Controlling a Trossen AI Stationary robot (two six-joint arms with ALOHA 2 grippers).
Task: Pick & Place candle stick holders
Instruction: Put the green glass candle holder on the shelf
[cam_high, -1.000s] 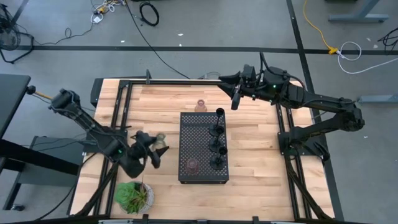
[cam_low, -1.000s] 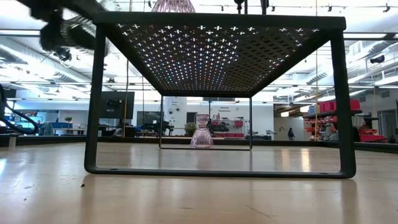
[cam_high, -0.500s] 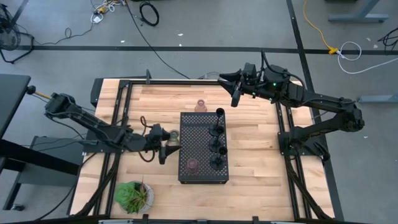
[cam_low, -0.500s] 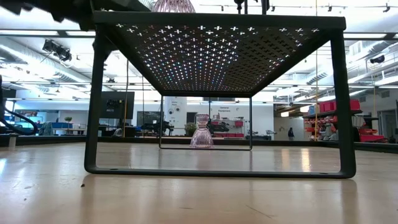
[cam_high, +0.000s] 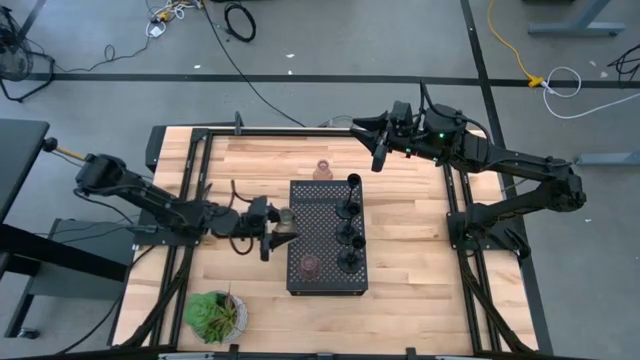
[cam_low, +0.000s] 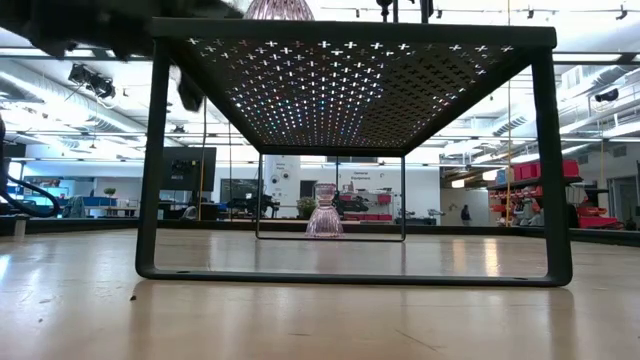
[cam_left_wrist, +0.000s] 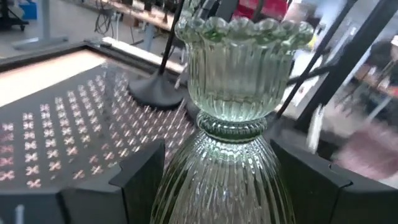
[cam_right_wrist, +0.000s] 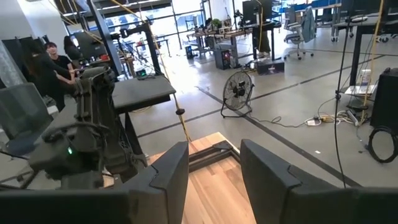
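Left wrist view: the left gripper (cam_left_wrist: 214, 186) clamps the green glass holder (cam_left_wrist: 239, 93) in its jaws, beside the tray (cam_high: 325, 215). Right gripper (cam_right_wrist: 214, 180) hangs above the tabletop (cam_high: 250, 160), jaws apart.

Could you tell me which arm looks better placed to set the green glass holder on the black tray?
Left, probably: the left gripper grips the green holder at the tray edge, while the right gripper hovers empty, far off.

In the left wrist view the green holder (cam_left_wrist: 233, 118) is cut off below, its base unseen. In the low view the picture's upper edge hides all but the bottom of a pink holder (cam_low: 278, 9). The left gripper (cam_low: 120, 20) there is blurred.
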